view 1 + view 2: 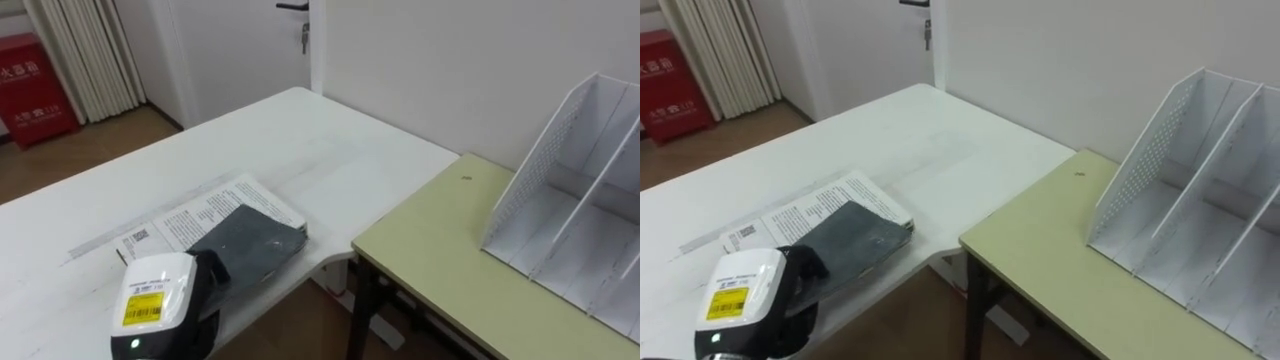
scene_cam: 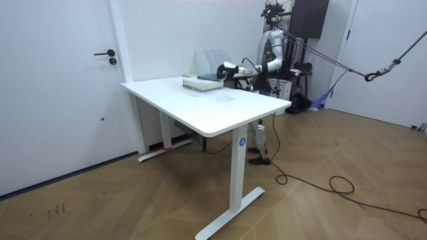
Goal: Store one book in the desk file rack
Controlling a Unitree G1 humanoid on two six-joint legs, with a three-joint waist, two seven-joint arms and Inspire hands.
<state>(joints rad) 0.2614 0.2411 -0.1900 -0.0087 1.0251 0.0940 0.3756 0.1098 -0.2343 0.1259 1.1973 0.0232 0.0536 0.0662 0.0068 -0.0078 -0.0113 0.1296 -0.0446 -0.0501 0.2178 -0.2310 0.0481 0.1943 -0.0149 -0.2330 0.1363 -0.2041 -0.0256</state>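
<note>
Presently, stance: in the room view the robot stands at the far side of the white rectangular table (image 1: pixel 300 140), one arm stretched over the tabletop towards the books.
Task item: the dark grey flat book (image 1: pixel 252 238) lies face-down-flat on top of a white printed booklet (image 1: pixel 195 215), covering that booklet's nearer right part.
Location of stack: near the table edge closest to the robot, just beside the corner where the table meets the yellow-green desk (image 1: pixel 450 250).
Left hand: the left hand (image 1: pixel 210 272) comes in from the lower left and sits at the near end of the dark grey book, touching it.
Grip state: the white wrist casing with a yellow label blocks the view; whether this hand is open or closed on the book cannot be told.
Book relative to hand: the book extends away from the hand, towards the far right, and rests level on the booklet.
Rack: the white perforated metal file rack (image 1: pixel 565 200) stands on the yellow-green desk at the right, against the wall, well apart from the book.
Surroundings: a red cabinet (image 1: pixel 30 85) and a beige curtain (image 1: pixel 85 50) stand beyond the table at the upper left.
</note>
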